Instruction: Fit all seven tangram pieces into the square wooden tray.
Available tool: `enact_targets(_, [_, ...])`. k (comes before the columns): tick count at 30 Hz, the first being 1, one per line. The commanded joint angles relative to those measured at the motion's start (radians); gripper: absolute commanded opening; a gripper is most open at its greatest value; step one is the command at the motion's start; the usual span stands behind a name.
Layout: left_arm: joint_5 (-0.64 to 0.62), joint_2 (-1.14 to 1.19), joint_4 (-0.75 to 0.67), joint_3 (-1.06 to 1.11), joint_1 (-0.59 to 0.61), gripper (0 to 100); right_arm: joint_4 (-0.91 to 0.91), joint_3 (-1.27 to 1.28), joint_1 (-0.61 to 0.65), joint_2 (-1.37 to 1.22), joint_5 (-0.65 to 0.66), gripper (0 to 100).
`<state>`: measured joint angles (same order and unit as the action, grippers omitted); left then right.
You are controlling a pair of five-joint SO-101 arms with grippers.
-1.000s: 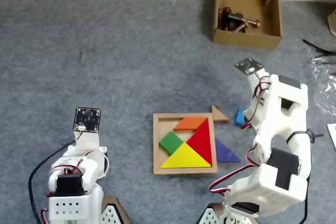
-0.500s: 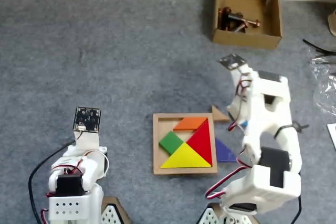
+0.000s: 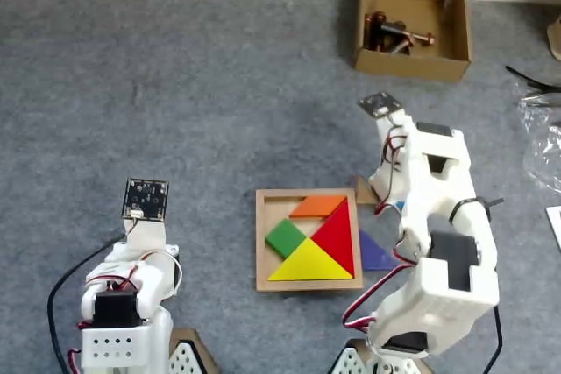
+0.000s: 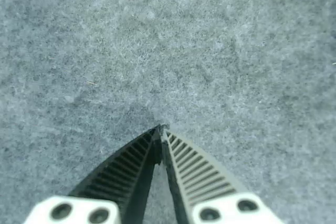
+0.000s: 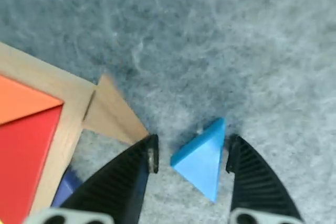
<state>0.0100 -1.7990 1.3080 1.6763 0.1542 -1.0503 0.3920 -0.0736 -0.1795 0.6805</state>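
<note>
Change over the last second: right arm point(image 3: 434, 216) swung sideways across the bench point(image 3: 175, 111) toward the tray point(image 3: 261, 243), away from its earlier spot further out. Left arm point(image 3: 131, 286) hasn't moved.

Result: right gripper point(image 5: 192, 148) now hangs over the blue triangle point(image 5: 199, 161), released, with one jaw on each side and a gap to the piece on both. Nothing grasped yet. The tan triangle point(image 5: 113, 116) lies just beside one jaw, against the tray's outer corner.

Left gripper point(image 4: 160, 129) is clenched on nothing, pointing at bare bench well away from the tray.

Task state:
- In the tray: orange point(image 3: 317, 207), green point(image 3: 285, 238), red point(image 3: 337, 238), yellow point(image 3: 307, 264). None of them shifted.
- Out on the bench: blue triangle, tan triangle, and the purple piece point(image 3: 377, 254) along the tray's side nearest the right arm.
- Four of seven are placed, and bare wood shows along the tray's far-left corner and left side.

My read: the swing was the line-up for picking blue, so the next step is lower and close. Risks: the jaw nearest tan could nudge it on the way down. Blue also sits skewed between the jaws, so it may twist when squeezed.
</note>
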Motion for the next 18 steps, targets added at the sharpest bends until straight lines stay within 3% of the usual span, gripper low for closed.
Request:
enact_targets(1, [-0.005, 0.002, 0.005, 0.021, 0.010, 1, 0.007, -0.005, -0.007, -0.008, -0.009, 20.9])
enact_targets(18, [-0.005, 0.002, 0.005, 0.021, 0.010, 1, -0.122, -0.084, -0.039, -0.010, -0.008, 20.9])
